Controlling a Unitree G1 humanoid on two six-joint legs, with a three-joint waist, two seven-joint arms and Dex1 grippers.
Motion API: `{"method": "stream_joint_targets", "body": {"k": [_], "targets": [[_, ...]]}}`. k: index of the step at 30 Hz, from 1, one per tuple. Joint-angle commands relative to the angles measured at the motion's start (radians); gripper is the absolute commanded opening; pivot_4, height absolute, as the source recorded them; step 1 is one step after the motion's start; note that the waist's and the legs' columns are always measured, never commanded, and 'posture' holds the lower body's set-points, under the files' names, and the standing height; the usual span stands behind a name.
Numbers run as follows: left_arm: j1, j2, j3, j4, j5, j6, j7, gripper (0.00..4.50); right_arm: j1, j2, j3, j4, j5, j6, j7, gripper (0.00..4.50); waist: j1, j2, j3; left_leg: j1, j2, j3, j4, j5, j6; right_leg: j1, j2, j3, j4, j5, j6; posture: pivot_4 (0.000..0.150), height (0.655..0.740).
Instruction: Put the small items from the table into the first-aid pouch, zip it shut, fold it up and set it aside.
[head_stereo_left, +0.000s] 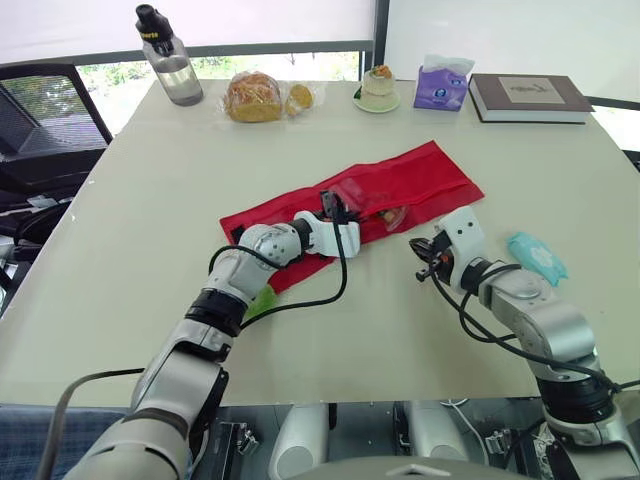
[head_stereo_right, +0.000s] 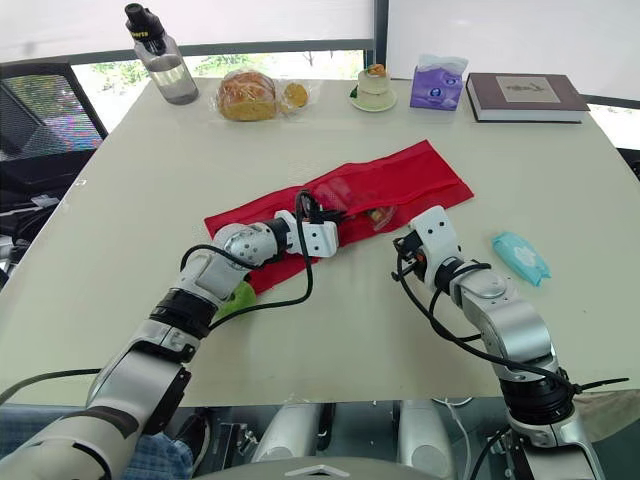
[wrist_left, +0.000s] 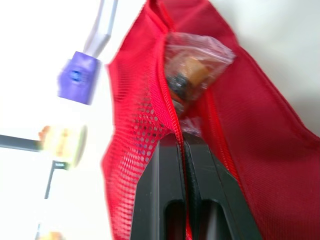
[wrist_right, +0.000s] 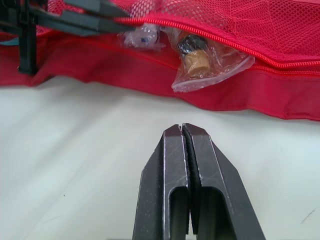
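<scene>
The red first-aid pouch (head_stereo_left: 400, 180) lies unfolded across the middle of the table, its zipper open. A clear bag holding a small brown bottle (wrist_right: 200, 60) pokes halfway out of the opening. My left gripper (wrist_left: 182, 142) is shut on the pouch's mesh zipper edge (wrist_left: 145, 115), just beside that bag. Shut with nothing in it, my right gripper (wrist_right: 182, 129) hovers over bare table a short way in front of the pouch. A teal wipe packet (head_stereo_left: 537, 256) lies on the table to the right of my right arm. Something green (head_stereo_left: 262, 300) peeks out from under my left forearm.
Along the far edge stand a water bottle (head_stereo_left: 172, 62), bagged bread (head_stereo_left: 256, 97), a small cake on a plate (head_stereo_left: 378, 88), a purple tissue pack (head_stereo_left: 442, 86) and a book (head_stereo_left: 528, 97). A black chair (head_stereo_left: 45, 120) stands at the table's left side.
</scene>
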Motion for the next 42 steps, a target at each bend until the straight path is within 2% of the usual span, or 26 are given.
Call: {"method": "stream_joint_targets", "body": {"k": [1,17,27,35,42], "targets": [[0.012,0.027,0.002,-0.041,0.009,-0.071,0.075,0.0,-0.018,-0.001,0.002,-0.029,-0.003,-0.032,0.001,0.06,-0.001,0.0,0.0,0.0,0.0,0.0,0.0,0.0,0.0,0.0,0.0,0.0,0.0,0.0,0.0,0.15,0.7332],[0.128,0.163,0.031,-0.129,0.001,-0.194,0.154,0.0,0.006,0.068,0.093,-0.022,-0.071,-0.098,-0.053,0.06,-0.004,0.0,0.0,0.0,0.0,0.0,-0.002,0.0,0.0,0.0,0.0,0.0,-0.001,0.0,0.0,0.15,0.7332],[0.13,0.139,0.01,-0.117,-0.011,-0.212,0.184,0.0,-0.038,0.126,0.161,0.06,-0.122,-0.113,-0.073,0.06,-0.002,0.0,0.0,0.0,0.0,0.001,-0.001,0.0,0.0,0.0,0.0,0.0,-0.001,0.0,0.0,0.15,0.7332],[0.127,0.142,0.002,-0.085,-0.004,-0.25,0.191,0.0,-0.09,0.156,0.156,0.153,-0.167,-0.157,-0.098,0.06,-0.002,0.0,0.0,0.0,0.0,0.001,-0.001,0.0,0.0,0.0,0.0,0.0,-0.001,0.0,0.0,0.15,0.7332],[0.114,0.129,-0.013,-0.067,-0.007,-0.282,0.188,0.0,-0.087,0.16,0.168,0.161,-0.176,-0.169,-0.081,0.06,-0.002,0.0,0.0,0.0,0.0,0.001,-0.001,0.0,0.0,0.0,0.0,0.0,0.0,0.0,0.0,0.15,0.7332]]}}
